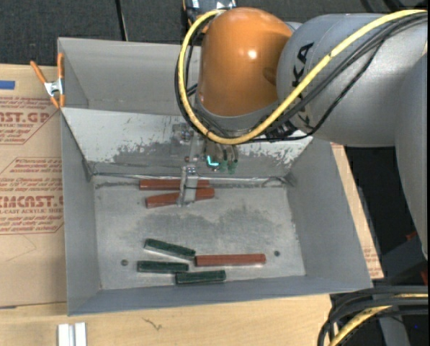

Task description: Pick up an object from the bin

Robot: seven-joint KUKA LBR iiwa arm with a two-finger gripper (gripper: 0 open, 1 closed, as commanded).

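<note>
In the grey metal bin, a pair of reddish-brown flat bars is lying side by side toward 11 o'clock on the floor, while three dark green flat sticks are resting near 7 o'clock. The gripper is hanging at 12 o'clock over the pair's right ends; whether its jaws are standing open or closed cannot be told. A longer reddish-brown bar is lying at 5 o'clock.
</note>
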